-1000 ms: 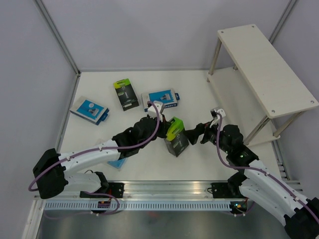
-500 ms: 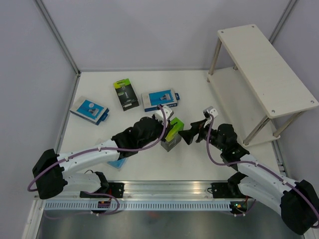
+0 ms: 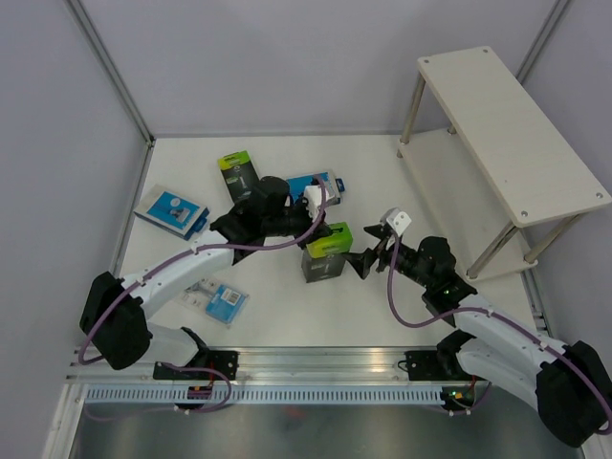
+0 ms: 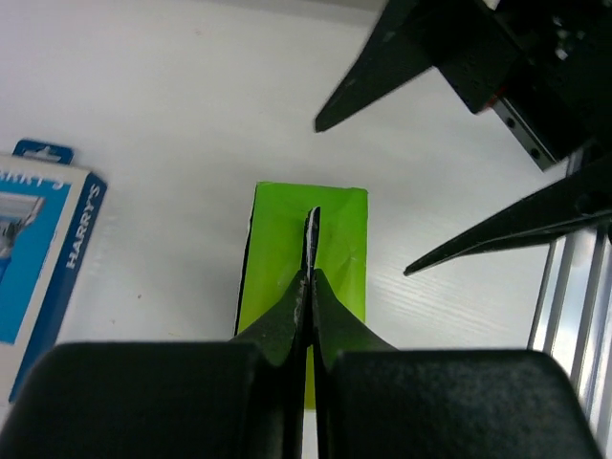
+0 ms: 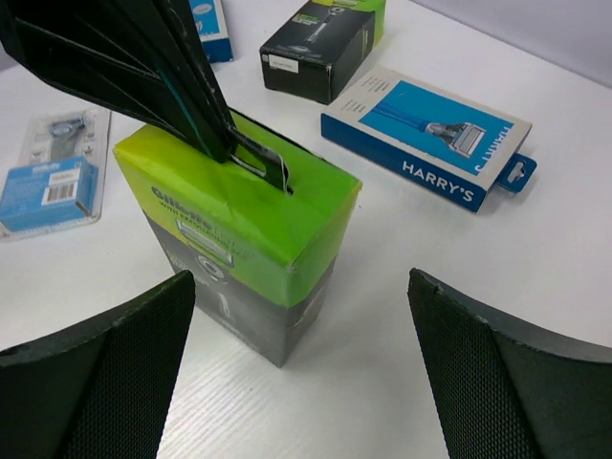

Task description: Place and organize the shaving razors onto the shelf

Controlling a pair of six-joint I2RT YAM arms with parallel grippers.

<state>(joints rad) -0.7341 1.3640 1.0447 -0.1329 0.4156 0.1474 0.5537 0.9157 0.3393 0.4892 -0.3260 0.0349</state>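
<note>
upright black box (image 5: 251, 234), lime-green top, held above worktop (image 3: 382, 182) — left pincer (image 4: 310, 275) clamped on its hang tab (image 5: 271, 168); right pincer (image 3: 360, 260) gaping wide — just beside box.

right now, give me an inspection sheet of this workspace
surface: white table, bare between packs
job's things: shelf, no packs seen on it; upright green-topped box at centre; second green-topped box, left blue box, Harry's box and blister pack lying flat
clutter: nothing seen
grippers: left gripper jaws shut on the upright box's hang tab; right gripper jaws open, facing it
cables: purple cables along both arms
surroundings: grey walls, metal rail at near edge
</note>
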